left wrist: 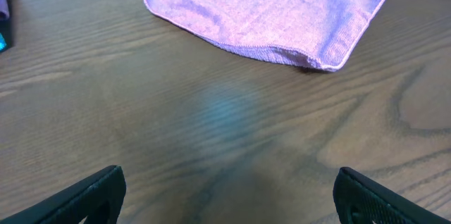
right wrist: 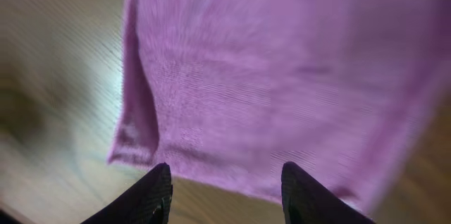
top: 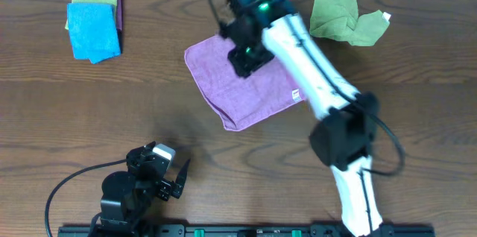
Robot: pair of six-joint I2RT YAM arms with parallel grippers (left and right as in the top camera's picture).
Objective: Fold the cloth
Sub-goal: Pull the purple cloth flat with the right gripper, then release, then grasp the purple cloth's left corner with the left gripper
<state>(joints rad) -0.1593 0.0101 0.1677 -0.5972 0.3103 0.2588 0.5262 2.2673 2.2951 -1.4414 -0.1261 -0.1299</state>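
The purple cloth (top: 246,92) lies on the table near the middle, with a small white tag (top: 295,95) at its right edge. It fills the top of the left wrist view (left wrist: 275,16) and most of the right wrist view (right wrist: 282,76). My right gripper (top: 242,62) hovers over the cloth's middle; its fingers (right wrist: 225,189) are open and hold nothing, and the cloth lies below their tips. My left gripper (top: 177,179) rests near the front edge, open and empty (left wrist: 229,196), well short of the cloth.
A bright blue cloth (top: 93,32) lies on a light-green and a purple one at the far left. A crumpled light-green cloth (top: 344,17) lies at the far right. The right arm (top: 320,80) reaches across the cloth's right side.
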